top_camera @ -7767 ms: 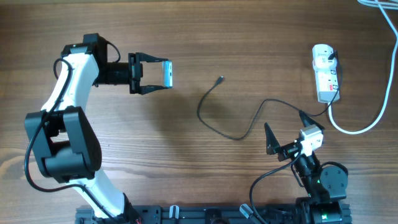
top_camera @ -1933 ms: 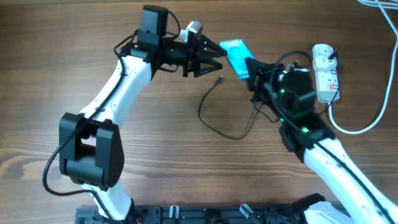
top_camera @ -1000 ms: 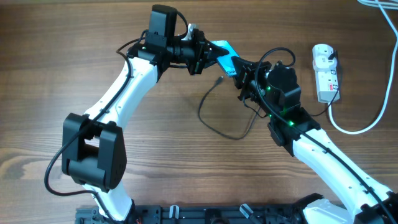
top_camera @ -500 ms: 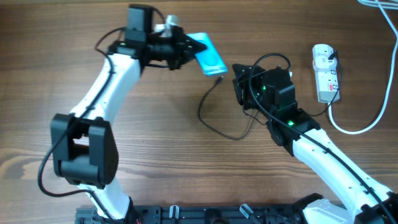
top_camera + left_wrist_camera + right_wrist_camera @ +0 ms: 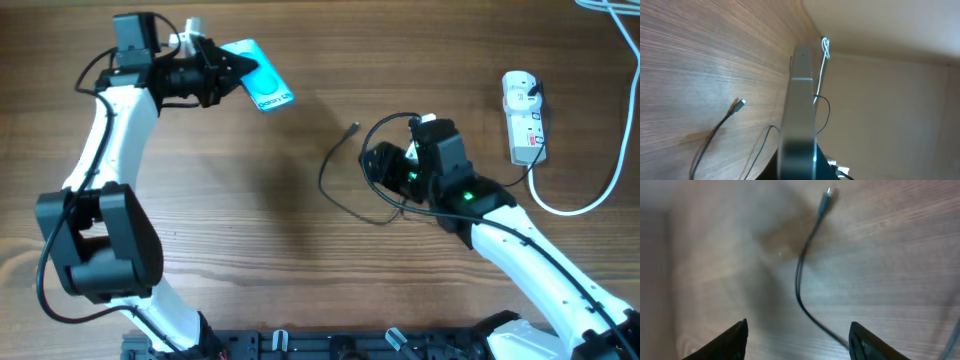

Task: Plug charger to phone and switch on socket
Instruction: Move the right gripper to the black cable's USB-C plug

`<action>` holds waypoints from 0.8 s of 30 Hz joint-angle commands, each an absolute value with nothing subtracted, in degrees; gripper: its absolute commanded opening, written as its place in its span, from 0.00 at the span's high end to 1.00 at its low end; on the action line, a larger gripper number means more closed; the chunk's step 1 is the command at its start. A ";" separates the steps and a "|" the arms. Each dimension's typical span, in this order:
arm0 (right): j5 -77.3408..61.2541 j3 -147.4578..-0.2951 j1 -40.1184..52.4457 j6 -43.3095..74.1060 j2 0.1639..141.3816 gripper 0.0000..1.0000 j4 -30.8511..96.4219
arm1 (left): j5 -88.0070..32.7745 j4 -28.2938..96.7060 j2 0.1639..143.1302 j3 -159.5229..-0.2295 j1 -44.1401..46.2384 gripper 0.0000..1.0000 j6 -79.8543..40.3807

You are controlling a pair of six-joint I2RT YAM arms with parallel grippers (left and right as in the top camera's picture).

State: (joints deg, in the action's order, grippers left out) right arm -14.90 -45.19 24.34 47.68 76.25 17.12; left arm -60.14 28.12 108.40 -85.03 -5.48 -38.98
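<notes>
My left gripper [image 5: 222,76] is shut on the phone [image 5: 263,89], holding it above the table at the upper left with its teal-blue screen facing up. The left wrist view shows the phone [image 5: 801,110] edge-on. The charger is a thin black cable whose plug tip [image 5: 355,127] lies free on the wood at mid-table. My right gripper [image 5: 378,164] hovers open just right of the cable's loop, holding nothing. In the right wrist view the plug tip [image 5: 827,192] lies ahead and the cable runs down between the fingertips [image 5: 736,339]. The socket [image 5: 524,118] lies at the far right.
A thick white cord [image 5: 590,203] curves from the socket along the table's right edge. The black cable's loop [image 5: 335,198] lies between the two arms. Bare wood shows across the left and the middle of the table.
The right gripper let go of the phone, opened and dropped back towards the cable. The left arm swung left, carrying the phone away from mid-table.
</notes>
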 commanded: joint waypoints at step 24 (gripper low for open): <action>-11.42 -89.34 23.68 46.65 115.61 0.65 40.05 | -66.19 27.99 106.80 -85.52 -6.28 0.96 -38.41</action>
State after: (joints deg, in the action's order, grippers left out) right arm -12.38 -88.01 23.75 43.70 112.12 41.80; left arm -63.94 28.12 108.40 -85.03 -6.15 -37.78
